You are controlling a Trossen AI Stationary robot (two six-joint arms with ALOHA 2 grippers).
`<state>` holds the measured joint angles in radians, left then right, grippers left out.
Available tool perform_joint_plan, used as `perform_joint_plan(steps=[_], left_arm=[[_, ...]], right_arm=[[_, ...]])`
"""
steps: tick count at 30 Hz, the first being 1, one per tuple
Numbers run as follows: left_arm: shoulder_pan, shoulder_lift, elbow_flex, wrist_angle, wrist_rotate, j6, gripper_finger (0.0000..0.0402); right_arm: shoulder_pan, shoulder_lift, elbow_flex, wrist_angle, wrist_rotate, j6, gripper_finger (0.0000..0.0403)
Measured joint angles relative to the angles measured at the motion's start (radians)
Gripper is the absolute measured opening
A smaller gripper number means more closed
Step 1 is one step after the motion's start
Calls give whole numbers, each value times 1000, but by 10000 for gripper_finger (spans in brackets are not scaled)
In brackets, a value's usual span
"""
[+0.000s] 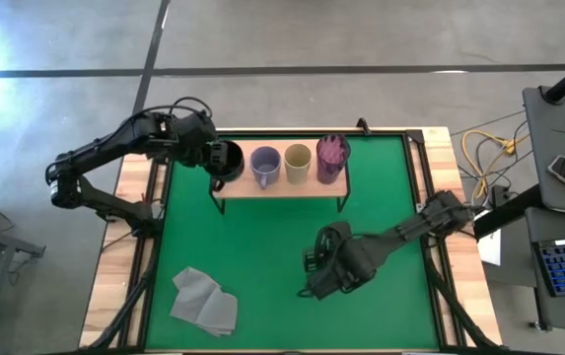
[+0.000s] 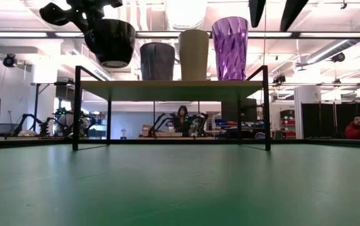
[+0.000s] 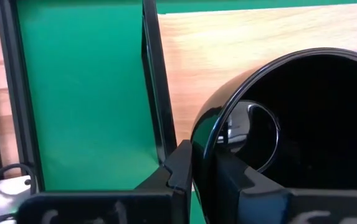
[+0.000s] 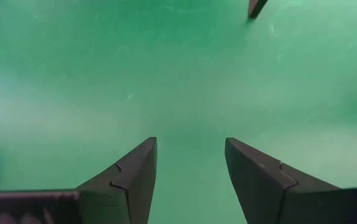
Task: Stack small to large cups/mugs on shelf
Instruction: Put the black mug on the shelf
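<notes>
Black mug (image 2: 111, 41) is pinched at its rim by left gripper (image 3: 202, 177), tilted above shelf (image 2: 167, 83) end; right gripper (image 4: 189, 163) is spread over mat (image 1: 262, 247).

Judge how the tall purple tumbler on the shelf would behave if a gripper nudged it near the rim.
The purple tumbler stands tallest in the row and narrows toward its base, so a push near the rim would probably tip it rather than slide it. It looks translucent and thin-walled, so likely light. Its faceted surface may give fingers some purchase, though it could be slick. It stands near the shelf end, so tipping outward might drop it.
</notes>
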<state>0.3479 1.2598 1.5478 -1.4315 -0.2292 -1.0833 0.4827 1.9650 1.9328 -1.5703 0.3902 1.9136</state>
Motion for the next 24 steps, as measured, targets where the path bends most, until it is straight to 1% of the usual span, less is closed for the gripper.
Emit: perform_joint_plan(steps=[3,8,10,14,19,24], left_arm=[[2,0,-1,-1,-3,-3,17],[1,0,-3,10,-3,-107,17],[-3,6,-3,17,7,-170,17],[-9,20,0,15,14,-259,17],[-14,54,1,5,10,-338,17],[-26,104,8,3,11,-377,17]], right_arm=[[-34,-55,-35,-2,4,-83,183],[-72,-152,-79,1,23,-346,183],[-83,-194,-103,-1,52,-432,183],[-100,-278,-166,0,56,-595,183],[-101,-396,-272,0,56,-674,183],[-117,-511,-399,8,113,-654,183]])
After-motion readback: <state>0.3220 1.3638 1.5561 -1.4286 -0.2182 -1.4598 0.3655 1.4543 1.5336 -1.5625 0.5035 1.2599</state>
